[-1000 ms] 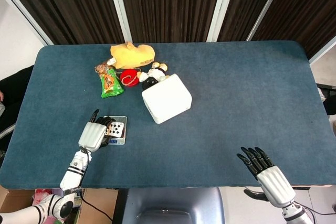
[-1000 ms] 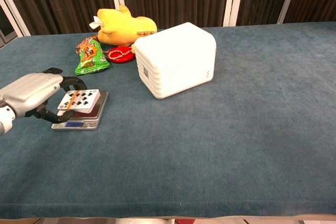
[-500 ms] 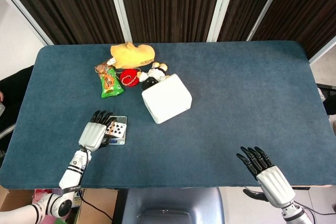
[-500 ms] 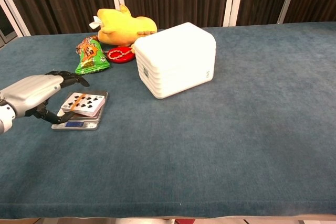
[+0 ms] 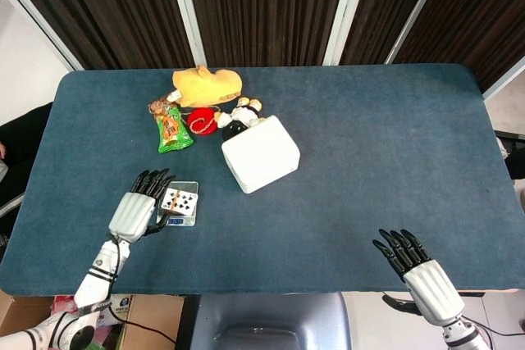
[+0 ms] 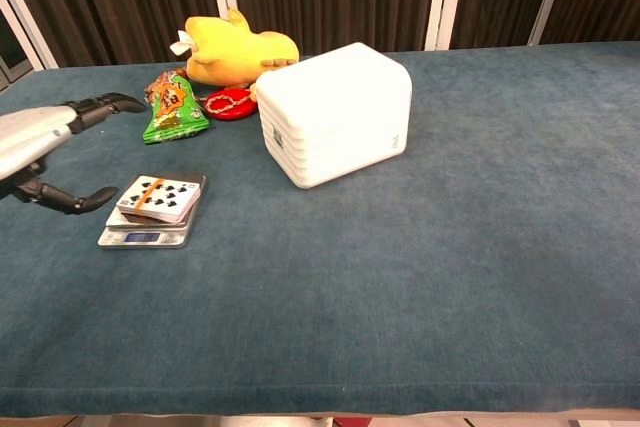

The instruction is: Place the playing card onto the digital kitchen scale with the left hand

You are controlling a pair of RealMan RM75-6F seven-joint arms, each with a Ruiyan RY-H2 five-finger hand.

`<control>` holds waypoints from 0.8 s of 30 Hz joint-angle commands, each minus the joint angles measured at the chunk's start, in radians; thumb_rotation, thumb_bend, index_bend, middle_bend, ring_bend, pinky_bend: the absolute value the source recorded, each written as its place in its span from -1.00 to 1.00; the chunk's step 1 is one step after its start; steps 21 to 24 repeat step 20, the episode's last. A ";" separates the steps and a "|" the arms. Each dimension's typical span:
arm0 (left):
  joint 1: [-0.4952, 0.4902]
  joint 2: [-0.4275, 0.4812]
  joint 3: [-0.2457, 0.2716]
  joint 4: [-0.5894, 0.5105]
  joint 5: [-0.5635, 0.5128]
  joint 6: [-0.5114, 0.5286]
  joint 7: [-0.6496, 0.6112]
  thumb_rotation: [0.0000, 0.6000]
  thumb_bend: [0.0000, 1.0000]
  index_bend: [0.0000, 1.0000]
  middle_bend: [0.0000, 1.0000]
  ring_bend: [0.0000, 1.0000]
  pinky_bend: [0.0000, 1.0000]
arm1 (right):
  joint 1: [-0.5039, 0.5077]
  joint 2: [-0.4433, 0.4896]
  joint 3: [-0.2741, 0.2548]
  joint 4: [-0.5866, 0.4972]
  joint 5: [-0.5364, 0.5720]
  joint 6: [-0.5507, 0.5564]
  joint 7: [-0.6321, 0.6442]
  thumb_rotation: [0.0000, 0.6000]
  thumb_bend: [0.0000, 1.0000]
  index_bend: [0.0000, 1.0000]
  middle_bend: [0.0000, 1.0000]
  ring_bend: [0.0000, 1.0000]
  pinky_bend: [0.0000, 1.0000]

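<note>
The playing card deck (image 5: 178,200) (image 6: 158,197), spades face up with an orange band, lies flat on the silver digital kitchen scale (image 5: 180,218) (image 6: 143,237). My left hand (image 5: 136,209) (image 6: 45,143) hangs just left of the scale with its fingers spread, holding nothing and apart from the cards. My right hand (image 5: 417,270) rests open near the table's front right edge, far from the scale; the chest view does not show it.
A white box (image 5: 260,153) (image 6: 336,113) stands right of the scale. Behind it lie a yellow plush toy (image 5: 207,85) (image 6: 236,50), a green snack bag (image 5: 172,128) (image 6: 172,102), a red round item (image 5: 201,120) (image 6: 230,103) and a small black-and-white figure (image 5: 239,116).
My left hand let go of the card deck, opened its fingers and moved up. The deck now lies flat on the scale. The right hand stayed still.
</note>
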 commanded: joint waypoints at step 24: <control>0.285 0.273 0.190 -0.069 0.190 0.310 -0.121 1.00 -0.27 -0.85 -1.00 -1.00 -1.00 | -0.036 -0.035 0.020 -0.003 0.017 0.021 -0.115 1.00 -0.68 -1.00 -1.00 -1.00 -1.00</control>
